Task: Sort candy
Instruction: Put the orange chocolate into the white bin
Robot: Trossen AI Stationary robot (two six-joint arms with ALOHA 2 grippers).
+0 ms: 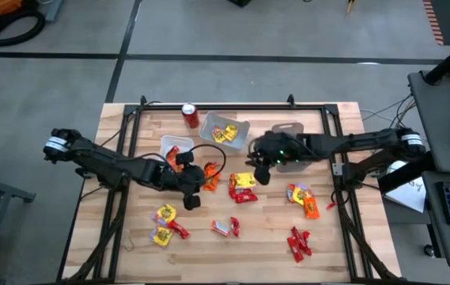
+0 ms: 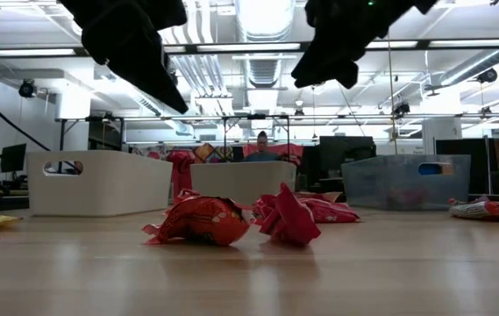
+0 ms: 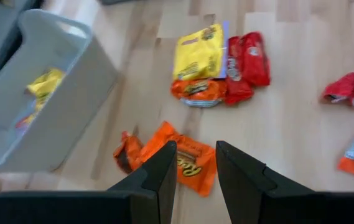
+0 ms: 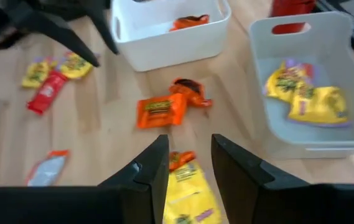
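Note:
Candy lies scattered on the wooden table [image 1: 343,237]. My left gripper [image 1: 196,182] [image 3: 195,155] hovers open, slanting down, well above an orange candy [image 3: 186,163] [image 1: 209,176]. My right gripper [image 1: 258,168] [image 4: 189,152] hangs open above a yellow candy [image 4: 186,193] of the yellow-and-red pile [image 1: 242,186]; nothing is between its fingers. A white bin [image 1: 175,148] [image 4: 164,31] holds an orange candy [image 4: 189,22]. A grey bin [image 1: 226,131] [image 4: 307,93] holds yellow candy [image 4: 304,93].
A clear bin [image 1: 292,150] sits under my right arm. A red soda can [image 1: 190,116] stands at the far edge. More candy lies near the front: a yellow-red group [image 1: 165,224], a red-silver pair [image 1: 226,228], red ones [image 1: 298,244], orange-yellow ones [image 1: 304,198].

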